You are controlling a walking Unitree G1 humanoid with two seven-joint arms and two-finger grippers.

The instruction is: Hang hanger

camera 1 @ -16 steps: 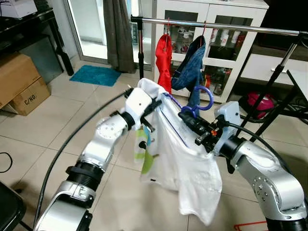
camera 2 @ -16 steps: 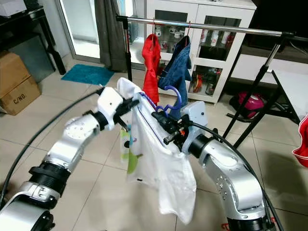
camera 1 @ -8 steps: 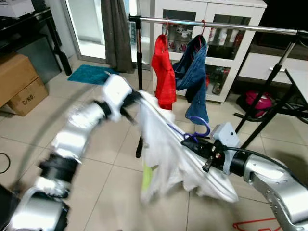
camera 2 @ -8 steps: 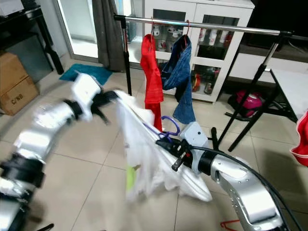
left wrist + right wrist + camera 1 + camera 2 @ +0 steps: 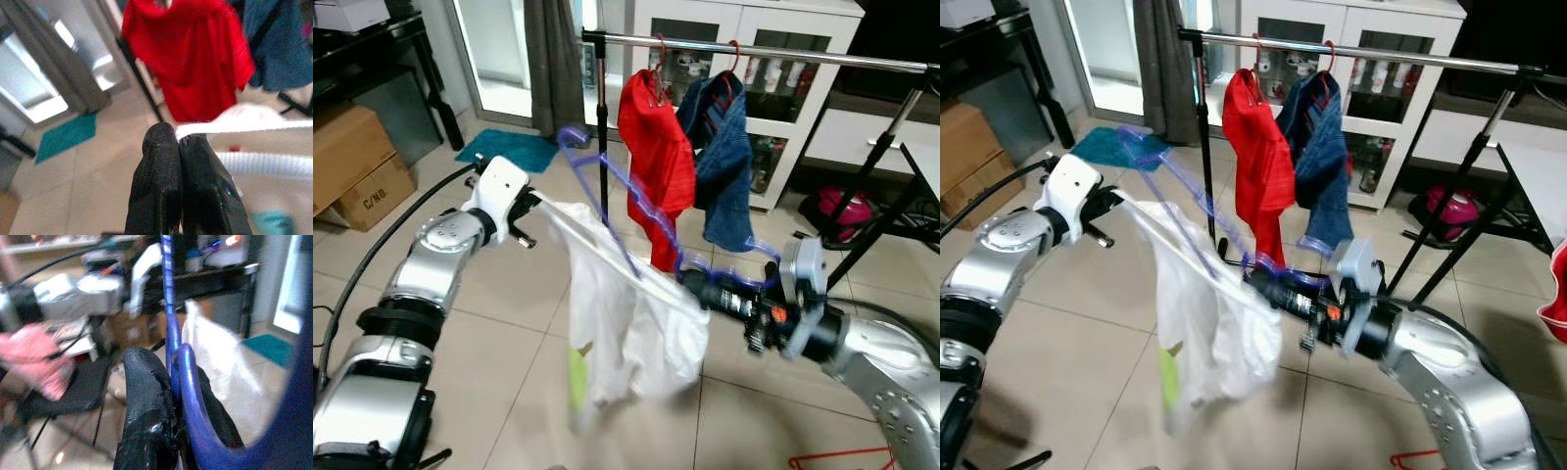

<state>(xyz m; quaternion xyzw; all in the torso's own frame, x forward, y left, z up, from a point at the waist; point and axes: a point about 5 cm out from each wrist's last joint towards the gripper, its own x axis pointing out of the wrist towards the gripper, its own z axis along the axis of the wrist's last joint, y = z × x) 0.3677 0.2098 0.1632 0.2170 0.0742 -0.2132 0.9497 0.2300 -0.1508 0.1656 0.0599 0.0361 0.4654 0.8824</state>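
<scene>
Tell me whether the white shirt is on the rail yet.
Not yet: the white shirt hangs between both claws, below the rail.

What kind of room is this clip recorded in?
Most likely a lived-in room of a home used for laundry. A clothes rail carries a red garment and a blue one, a white glass-door cabinet stands behind it, and cardboard boxes sit on the tiled floor.

A red garment and a blue denim garment hang side by side on a metal clothes rail. Behind stands a white glass-door cabinet. A teal mat lies on the tiled floor by a grey curtain. Cardboard boxes sit near the floor's left edge.
</scene>
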